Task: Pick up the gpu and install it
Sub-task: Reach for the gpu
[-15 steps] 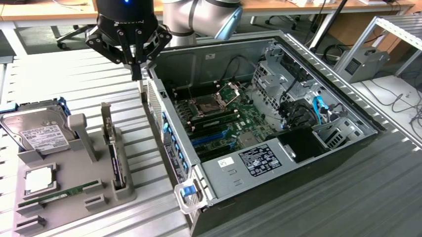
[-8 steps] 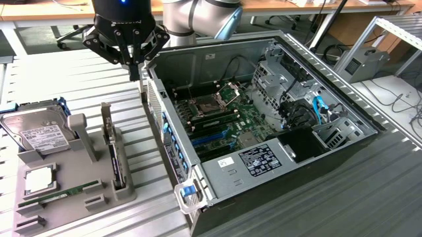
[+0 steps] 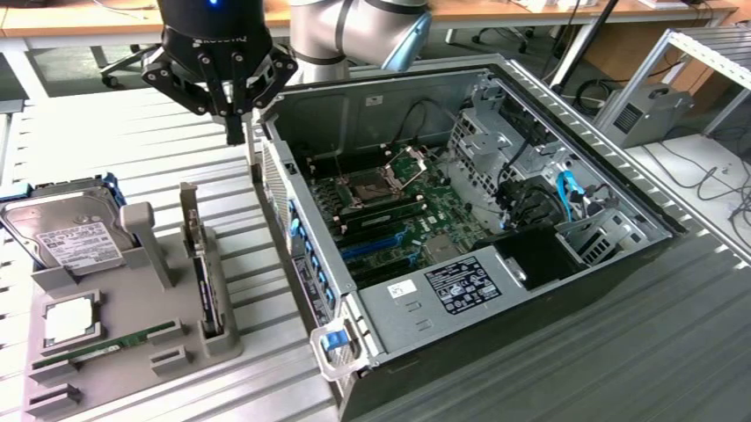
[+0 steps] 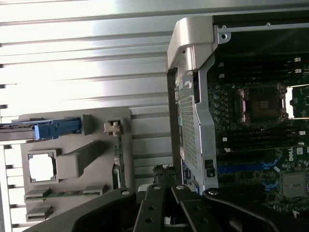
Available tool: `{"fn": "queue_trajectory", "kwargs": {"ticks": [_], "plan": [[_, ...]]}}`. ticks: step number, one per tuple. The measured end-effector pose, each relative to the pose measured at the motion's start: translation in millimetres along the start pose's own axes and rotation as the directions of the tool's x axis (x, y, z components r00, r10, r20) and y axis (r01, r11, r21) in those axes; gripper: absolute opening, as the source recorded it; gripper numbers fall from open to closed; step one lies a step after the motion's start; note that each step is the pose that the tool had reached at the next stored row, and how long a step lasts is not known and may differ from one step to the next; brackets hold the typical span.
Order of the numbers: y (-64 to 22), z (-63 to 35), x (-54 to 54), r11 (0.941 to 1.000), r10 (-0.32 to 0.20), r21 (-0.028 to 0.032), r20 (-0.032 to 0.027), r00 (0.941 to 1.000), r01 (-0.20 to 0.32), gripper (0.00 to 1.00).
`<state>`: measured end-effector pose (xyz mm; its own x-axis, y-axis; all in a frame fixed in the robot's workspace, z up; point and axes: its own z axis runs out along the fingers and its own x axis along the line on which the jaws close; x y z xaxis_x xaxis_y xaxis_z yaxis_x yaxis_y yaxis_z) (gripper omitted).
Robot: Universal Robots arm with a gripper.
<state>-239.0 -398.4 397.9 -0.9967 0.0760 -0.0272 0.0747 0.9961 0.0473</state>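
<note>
At the holder's edge nearest the computer case: the gpu, a thin card standing on its long edge in a narrow slot of the grey holder. A pale metal strip rises at the card's far end. From the wrist view the card reads as a slim dark line along that same edge of the holder. Nothing touches it.

My claw is closed and empty, with the fingertips together and pointing down. It hangs over the slatted metal counter, beyond the card's far end and just beside a corner of the open computer case. In the wrist view the claw sits between the holder and the case wall, apart from both.

Other parts on the holder:
- a silver labelled hard drive leans in the far bay
- a square processor chip lies flat in its recess, also seen from the wrist
- a narrow green RAM stick lies near the holder's near end

To the exterior view's right, the case lies on its side with the panel off. This exposes the motherboard, its open processor socket and blue-edged slots below it.
</note>
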Motion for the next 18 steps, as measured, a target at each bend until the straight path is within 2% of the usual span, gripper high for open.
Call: {"fn": "queue_trajectory", "kwargs": {"ticks": [18], "plan": [[-0.8,-0.4,11.3,1.0,0.0,0.0001,0.0001,1.0,0.0,0.11]]}}
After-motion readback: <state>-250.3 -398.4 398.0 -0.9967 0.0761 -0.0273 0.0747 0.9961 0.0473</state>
